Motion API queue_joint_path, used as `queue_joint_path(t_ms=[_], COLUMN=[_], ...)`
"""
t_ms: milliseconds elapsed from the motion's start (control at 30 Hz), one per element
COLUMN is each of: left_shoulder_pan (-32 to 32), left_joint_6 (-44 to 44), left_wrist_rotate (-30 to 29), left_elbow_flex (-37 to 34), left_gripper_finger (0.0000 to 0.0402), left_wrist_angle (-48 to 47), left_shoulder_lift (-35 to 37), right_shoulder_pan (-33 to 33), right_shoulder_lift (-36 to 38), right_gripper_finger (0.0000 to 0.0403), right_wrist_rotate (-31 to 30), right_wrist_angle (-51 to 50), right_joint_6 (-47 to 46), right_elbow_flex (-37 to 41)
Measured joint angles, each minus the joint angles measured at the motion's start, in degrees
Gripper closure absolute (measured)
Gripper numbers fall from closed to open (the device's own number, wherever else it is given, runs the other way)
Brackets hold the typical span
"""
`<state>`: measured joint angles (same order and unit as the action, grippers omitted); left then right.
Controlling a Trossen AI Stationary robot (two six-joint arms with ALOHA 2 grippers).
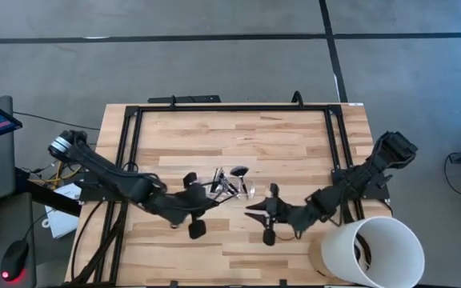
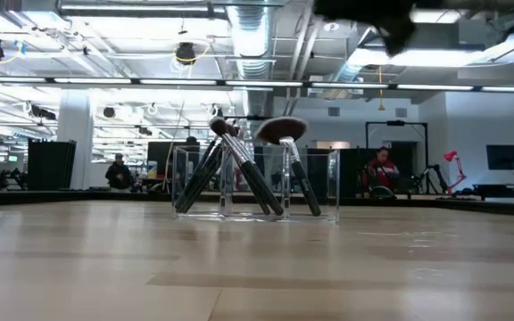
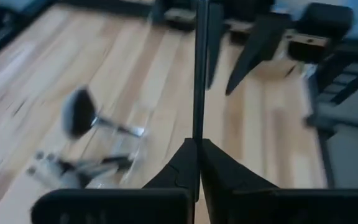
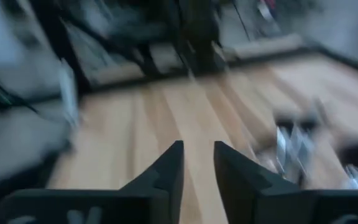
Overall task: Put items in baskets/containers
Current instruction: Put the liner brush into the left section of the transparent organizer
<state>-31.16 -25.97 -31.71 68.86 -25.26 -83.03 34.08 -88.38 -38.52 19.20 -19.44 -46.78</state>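
Clear tray: mid-table, holding several makeup brushes. Brushes lean on its walls because they outrun its height; long axes tilted, heads up, fan brush topmost. Left gripper, beside the tray: clenched on one thin brush, long axis forward. Right gripper, tray's other side: fingers parted, empty.
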Motion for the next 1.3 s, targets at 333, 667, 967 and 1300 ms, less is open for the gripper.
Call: queue_joint_path(t_ms=[333, 667, 967, 1300], left_shoulder_pan=[-1.5, -1.9, -3.1, -4.1], left_joint_6=[12.9, 13.2, 12.9, 12.7], left_wrist_rotate=[-0.1, 0.6, 0.6, 0.1], left_elbow_flex=[-26.5, -35.1, -34.9, -34.9], left_gripper_finger=[0.0392, 0.0392, 0.0392, 0.0392], left_wrist_angle=[44.6, 58.1, 61.8, 61.7], left_shoulder_lift=[10.3, 9.6, 5.7, 5.6], right_shoulder_pan=[-8.8, -10.6, -12.5, -12.0], right_shoulder_lift=[0.0, -7.4, -16.3, -15.9], right_gripper_finger=[0.0278, 0.0246, 0.0214, 0.0231], right_wrist_rotate=[15.6, 19.1, 19.2, 19.1], right_wrist_angle=[36.9, 42.2, 42.9, 43.1], right_joint_6=[10.8, 19.9, 20.1, 21.7], right_elbow_flex=[7.0, 0.6, -7.3, -8.2])
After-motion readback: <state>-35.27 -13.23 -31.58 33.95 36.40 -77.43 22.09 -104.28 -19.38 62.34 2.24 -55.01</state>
